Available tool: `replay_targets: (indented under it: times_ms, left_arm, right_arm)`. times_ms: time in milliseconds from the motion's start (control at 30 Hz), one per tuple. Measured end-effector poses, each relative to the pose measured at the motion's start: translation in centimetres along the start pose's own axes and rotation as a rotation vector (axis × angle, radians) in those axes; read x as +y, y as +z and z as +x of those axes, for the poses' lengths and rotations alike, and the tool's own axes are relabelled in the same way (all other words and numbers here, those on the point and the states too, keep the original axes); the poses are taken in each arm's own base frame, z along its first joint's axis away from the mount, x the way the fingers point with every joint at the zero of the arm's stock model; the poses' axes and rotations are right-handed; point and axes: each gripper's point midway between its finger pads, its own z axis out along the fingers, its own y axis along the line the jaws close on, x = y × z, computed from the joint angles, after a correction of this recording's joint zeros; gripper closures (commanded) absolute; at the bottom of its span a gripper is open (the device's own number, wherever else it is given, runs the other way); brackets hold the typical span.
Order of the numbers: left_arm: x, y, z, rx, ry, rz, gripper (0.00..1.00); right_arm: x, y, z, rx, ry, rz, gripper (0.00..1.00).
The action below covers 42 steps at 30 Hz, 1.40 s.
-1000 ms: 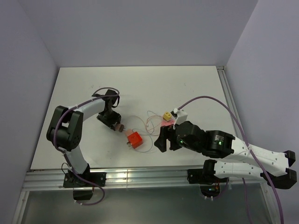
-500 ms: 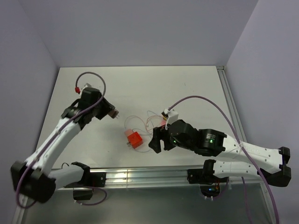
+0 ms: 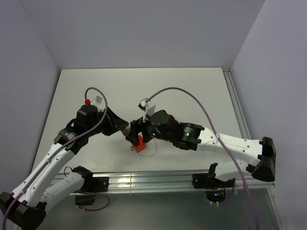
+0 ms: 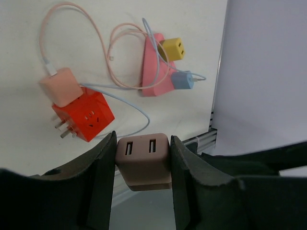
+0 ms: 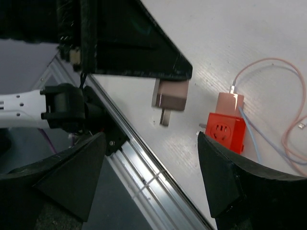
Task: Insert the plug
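Looks smooth, matt plastic on the brown plug; slightly glossier on the red socket cube, with bright metal prongs; shiny metal rail.

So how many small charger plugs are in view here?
4: brown plug in the left gripper, peach plug on the red cube, yellow plug and blue plug beside the pink wedge. Others may be hidden.

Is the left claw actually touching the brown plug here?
Touching. In the left wrist view, the left claw presses against both sides of the brown plug, with no gap.
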Motion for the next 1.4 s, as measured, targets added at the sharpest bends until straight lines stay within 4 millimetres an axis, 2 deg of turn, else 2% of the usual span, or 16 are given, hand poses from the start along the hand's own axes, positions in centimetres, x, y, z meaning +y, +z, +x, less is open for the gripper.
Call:
replay_targets:
  times_ms: [200,300,400,433,467,500,567,600,633,667,867,933,1000,1100,1233,1400]
  left_arm:
    - [-1.0,-0.7,0.7,0.022,0.003,0.047,1.0]
    - [-1.2,-0.8,1.0,0.038,0.004,0.056,1.0]
    - [-1.5,-0.8,1.3,0.053,0.003,0.069,1.0]
    - [-1.5,-0.8,1.2,0.05,0.005,0.071,1.0]
    - [-1.6,-0.8,1.1,0.044,0.007,0.076,1.0]
    - [-1.6,-0.8,1.0,0.041,0.009,0.074,0.79]
    - [-1.6,-0.8,0.8,0.029,0.011,0.073,0.48]
    - [-1.6,-0.8,0.7,0.026,0.013,0.071,0.21]
    - [-1.6,-0.8,0.7,0.021,0.018,0.07,0.07]
    - [-1.6,-0.9,0.5,0.01,0.018,0.071,0.01]
    - [-3.5,-3.8,-1.3,-0.136,0.052,0.183,0.0]
    - [-4.8,-4.8,-1.5,-0.19,0.082,0.301,0.07]
    - [-5.4,-5.5,-0.9,-0.214,0.118,0.42,0.16]
    - [-5.3,-4.8,0.4,-0.202,0.14,0.531,0.29]
    - [-4.7,-3.3,1.9,-0.155,0.148,0.594,0.32]
    - [-7.2,-4.5,2.5,-0.15,0.184,0.743,0.31]
  right_arm:
    - [-0.7,2.9,-0.2,-0.004,0.009,0.027,0.22]
    - [-1.1,3.7,-0.3,-0.008,0.016,0.034,0.31]
    - [-1.7,4.4,-0.6,-0.014,0.025,0.047,0.6]
    - [-1.7,4.6,-0.5,-0.011,0.032,0.042,0.97]
    - [-1.5,4.7,-0.5,-0.009,0.035,0.031,1.0]
    - [-1.6,4.7,-0.6,-0.009,0.049,0.031,1.0]
    - [-1.6,4.8,-0.7,-0.006,0.063,0.018,1.0]
    - [-1.6,4.8,-0.8,-0.007,0.07,0.014,1.0]
    - [-1.6,4.8,-0.9,-0.009,0.078,0.009,1.0]
    - [-1.8,4.8,-0.8,-0.014,0.086,0.01,1.0]
    - [-5.0,2.7,1.5,-0.035,0.174,0.073,1.0]
    - [-5.3,1.1,1.3,-0.092,0.226,0.064,1.0]
    - [-5.0,-0.3,0.4,-0.164,0.277,0.029,1.0]
    - [-3.5,-2.6,-2.4,-0.296,0.348,-0.066,1.0]
    - [-1.5,-5.2,-6.0,-0.435,0.418,-0.187,1.0]
    - [-0.3,-6.0,-8.0,-0.502,0.468,-0.262,1.0]
